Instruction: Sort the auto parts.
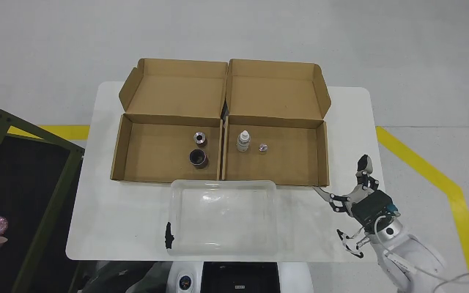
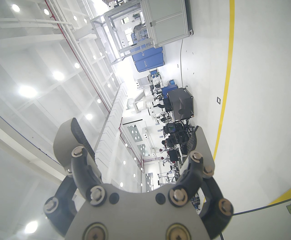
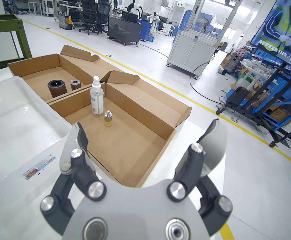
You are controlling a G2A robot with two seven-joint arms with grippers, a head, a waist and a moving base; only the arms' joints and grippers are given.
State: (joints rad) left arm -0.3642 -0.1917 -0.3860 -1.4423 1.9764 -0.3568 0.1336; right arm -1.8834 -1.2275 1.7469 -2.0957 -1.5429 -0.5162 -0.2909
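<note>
Two open cardboard boxes stand side by side on the white table (image 1: 110,212), lids folded back. The left box (image 1: 150,157) holds two dark metal cylinders, upright and near each other without touching: a larger hollow sleeve (image 3: 57,88) and a smaller bushing (image 3: 75,85) on its far side. The right box (image 1: 293,157) holds a clear spray bottle (image 3: 96,100), upright, with a small brass-coloured fitting (image 3: 108,118) just beside it. A clear plastic bin (image 1: 223,216) lies just in front of both boxes.

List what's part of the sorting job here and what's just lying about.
Job: dark cylinder, small metal cylinder, spray bottle, brass fitting, left cardboard box, right cardboard box, clear bin.
Lying about: green rack, yellow floor line, office chairs.
</note>
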